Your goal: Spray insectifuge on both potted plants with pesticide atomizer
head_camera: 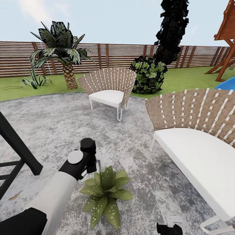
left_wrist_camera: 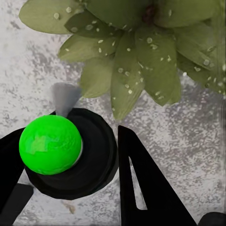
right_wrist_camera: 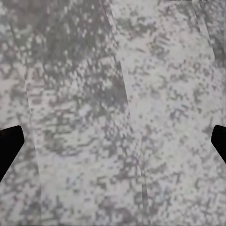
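The left gripper [left_wrist_camera: 70,160] is hanging low over the stone patio [head_camera: 58,130], its dark fingers [left_wrist_camera: 146,188] clamped on the pesticide atomizer [left_wrist_camera: 70,157] (in the left wrist view, a round black body with a bright green ball and a pale grey cone pointing at the leaves). In the head view the left arm is reaching in from the patio's near left edge, its gripper just beside a potted plant [head_camera: 106,192], a low rosette of pale-speckled green leaves sitting on the patio. The right gripper [right_wrist_camera: 113,136] is facing bare mottled stone, its finger tips standing far apart. A white-cushioned woven sofa [head_camera: 199,150] is standing along the patio's right edge and a matching chair [head_camera: 109,89] at its far edge. Beyond on the lawn [head_camera: 182,78] are standing a palm [head_camera: 63,49] and a brown slatted fence [head_camera: 120,55].
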